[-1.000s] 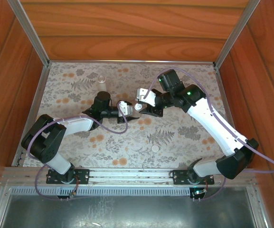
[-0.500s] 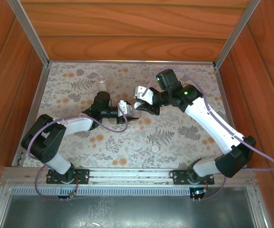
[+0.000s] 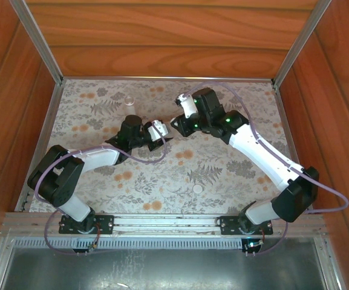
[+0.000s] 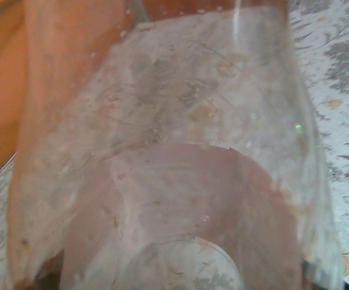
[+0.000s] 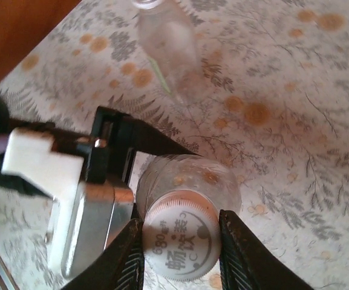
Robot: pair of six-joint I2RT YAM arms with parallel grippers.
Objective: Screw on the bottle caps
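A clear bottle (image 5: pixel 189 178) stands upright in my left gripper (image 3: pixel 162 134), which is shut on its body; one of its black fingers (image 5: pixel 144 136) reaches round the bottle's side. In the left wrist view this bottle (image 4: pixel 174 121) sits very close, with its red label (image 4: pixel 180 199) showing through the plastic. A white printed cap (image 5: pixel 177 232) sits on the bottle's neck. My right gripper (image 5: pixel 180 241) is shut on that cap from above, one finger on each side. From the top view the right gripper (image 3: pixel 175 124) meets the left one mid-table.
A second clear bottle (image 3: pixel 129 103) stands uncapped at the back left of the flowered cloth (image 3: pixel 234 163), also in the right wrist view as a bottle (image 5: pixel 165 42). A loose white cap (image 3: pixel 197 189) lies on the cloth near the front. Wooden walls surround the table.
The right gripper has swung back and left, coming over the bottle, and its jaws have closed on the cap. The left gripper has shifted slightly toward the back with the bottle.
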